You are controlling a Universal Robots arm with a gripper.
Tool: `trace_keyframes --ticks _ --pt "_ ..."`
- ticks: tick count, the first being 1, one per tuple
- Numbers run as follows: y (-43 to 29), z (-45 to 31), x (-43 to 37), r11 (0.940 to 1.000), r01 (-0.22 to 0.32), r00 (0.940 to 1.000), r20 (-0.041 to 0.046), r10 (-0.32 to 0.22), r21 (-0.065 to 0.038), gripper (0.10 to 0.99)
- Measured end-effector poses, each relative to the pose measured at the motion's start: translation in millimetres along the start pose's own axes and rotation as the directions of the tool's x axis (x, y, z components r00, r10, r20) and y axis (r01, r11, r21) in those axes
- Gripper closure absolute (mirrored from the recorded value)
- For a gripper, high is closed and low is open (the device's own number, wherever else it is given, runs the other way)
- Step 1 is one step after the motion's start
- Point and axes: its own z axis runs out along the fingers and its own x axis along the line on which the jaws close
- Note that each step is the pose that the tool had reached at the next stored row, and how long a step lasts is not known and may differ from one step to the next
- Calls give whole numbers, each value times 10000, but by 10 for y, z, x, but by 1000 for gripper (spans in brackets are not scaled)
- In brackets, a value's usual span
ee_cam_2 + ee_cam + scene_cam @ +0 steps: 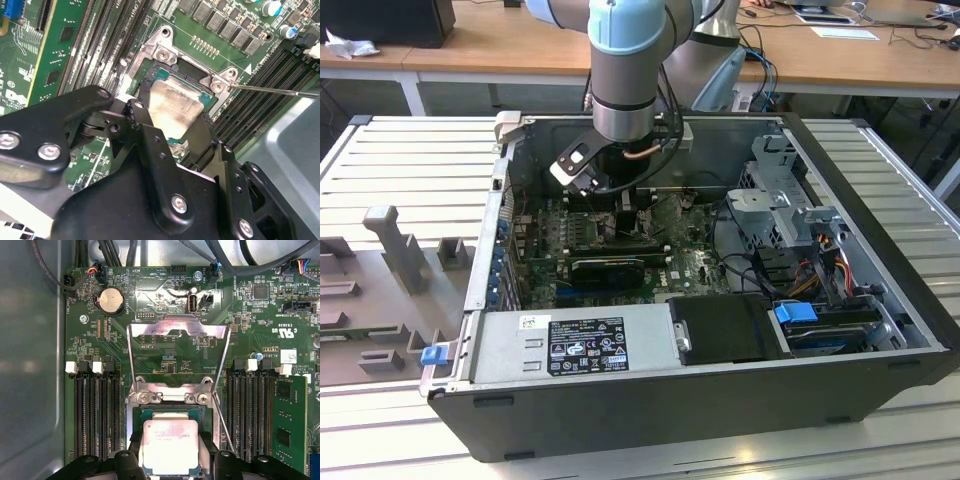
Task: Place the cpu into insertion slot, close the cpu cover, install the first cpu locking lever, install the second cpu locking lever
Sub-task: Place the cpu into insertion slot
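Holds cpu (171, 446) pinched at both edges in gripper (174, 120), low over slot (170, 412), cover (177, 329) open; risks bent pins if lowered tilted or off-centre.

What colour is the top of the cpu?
The cpu top is pale silver-grey, clearest in the first wrist view.

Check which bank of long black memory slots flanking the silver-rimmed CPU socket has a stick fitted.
The bank away from the grey case wall: a green memory module stands there. The wall-side bank is empty.
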Motion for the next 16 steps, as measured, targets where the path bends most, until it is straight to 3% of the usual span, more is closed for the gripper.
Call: trace_keyframes --ticks 1,11,15,16 --pt "0 -2 -1 10000 0 10000 4 0 3 486" --pt "1 -74 0 10000 0 10000 4 0 2 498" --pt "2 -99 0 10000 1 10000 9 -1 3 749" --pt "2 -112 1 10000 1 10000 9 -1 3 871"
